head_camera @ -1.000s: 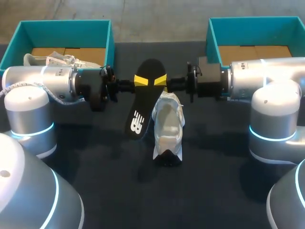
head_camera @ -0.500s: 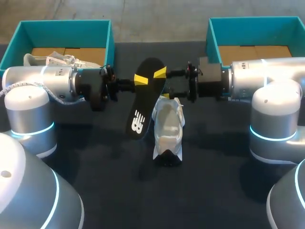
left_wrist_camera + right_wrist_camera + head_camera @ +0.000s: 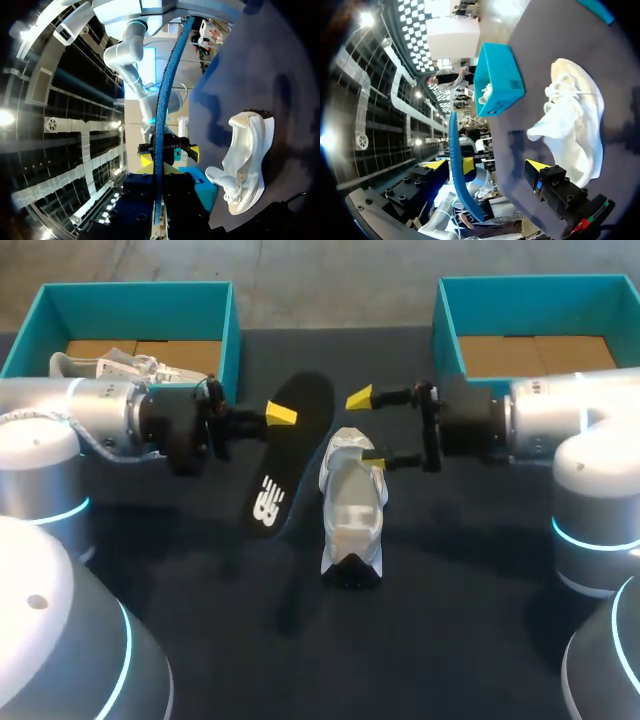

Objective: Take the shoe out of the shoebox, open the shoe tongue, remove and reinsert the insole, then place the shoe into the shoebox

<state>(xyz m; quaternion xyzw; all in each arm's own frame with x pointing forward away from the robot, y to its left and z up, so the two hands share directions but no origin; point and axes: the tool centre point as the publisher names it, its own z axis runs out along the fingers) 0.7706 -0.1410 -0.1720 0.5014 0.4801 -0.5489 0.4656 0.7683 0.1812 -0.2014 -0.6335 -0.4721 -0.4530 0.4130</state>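
**Head view.** The right gripper (image 3: 368,428) had let go of the insole (image 3: 288,455). A second earlier both grippers had pinched it from either side at upper centre. Now the right fingers stood wide apart with nothing between them, and the gripper had drawn back toward the right, one tip over the shoe's upper end. The left gripper (image 3: 283,416) alone kept the insole, clamped on its upper part. It had carried the insole a little left, so it hung tilted just left of the shoe (image 3: 352,505), apart from it. The shoe lay at centre on the table (image 3: 470,640), unmoved and outside both boxes.

**Left wrist view.** The insole showed edge-on as a thin blue strip running out from between this gripper's fingers, which pressed on both its faces. The shoe lay on the table off to one side of it.

**Right wrist view.** The yellow tips stood far apart and held nothing. The insole hung ahead of them, nearer one tip, and the shoe lay beyond the other.

The insole seemed fully out and in one gripper's keeping. That probably left the right arm free to steady the shoe for reinsertion.
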